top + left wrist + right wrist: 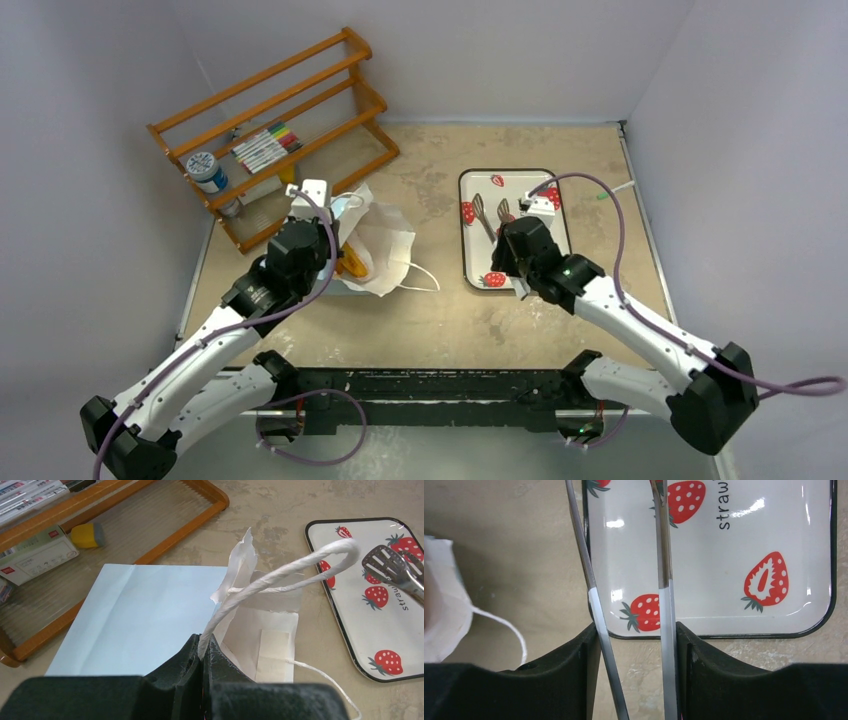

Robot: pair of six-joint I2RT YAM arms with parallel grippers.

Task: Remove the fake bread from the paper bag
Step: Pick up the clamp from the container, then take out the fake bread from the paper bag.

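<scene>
Bread (351,262) lies in bag (388,238) mouth at tray's (724,580) 9 o'clock, left end effector (202,649) pinching handle (280,572), right end effector (634,635) squeezing tongs (665,555); risk: handle tears, or tongs twist loose.

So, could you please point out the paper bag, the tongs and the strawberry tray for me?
paper bag (140,615), left wrist view, its light blue side.
tongs (668,610), right wrist view, the right-hand metal arm.
strawberry tray (709,580), right wrist view, bare white floor.
</scene>
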